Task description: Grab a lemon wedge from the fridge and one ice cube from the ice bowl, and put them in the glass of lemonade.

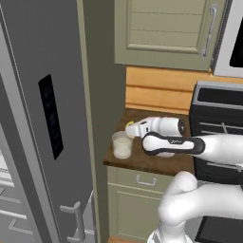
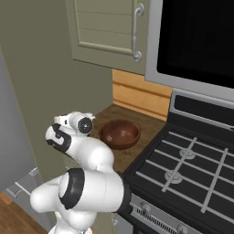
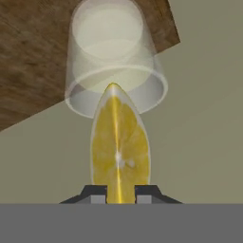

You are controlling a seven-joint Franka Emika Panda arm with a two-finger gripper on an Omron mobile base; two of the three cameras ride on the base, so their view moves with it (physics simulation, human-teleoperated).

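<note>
Hand view: jaws (image 3: 120, 192) clamped on the wedge (image 3: 119, 152). The wedge sits between the two dark fingertips (image 3: 97, 193), cut face toward the camera, its pointed end reaching out toward the glass (image 3: 115, 71). The wedge tip overlaps the near rim of the glass in this view; whether they touch I cannot tell.

Glass: upright on the dark wood worktop (image 3: 28, 57), close to the worktop's left edge, pale liquid in the lower part. In the left base view the glass (image 1: 122, 144) stands at the near left corner of the worktop (image 1: 156, 163), just right of the tall beige panel (image 1: 97, 118) beside the fridge (image 1: 33, 118).

Left base view: the hand lies nearly level over the worktop, pointing left, with the yellow wedge (image 1: 129, 126) showing at its tip just above and to the right of the glass rim.

Right base view: the arm reaches left toward the panel; a brown bowl (image 2: 119, 134) sits on the worktop to the right of the hand, next to the stove (image 2: 183, 169). Bowl contents not discernible.

Fridge: grey door with black panel (image 1: 51, 116) at the left of the left base view.
</note>
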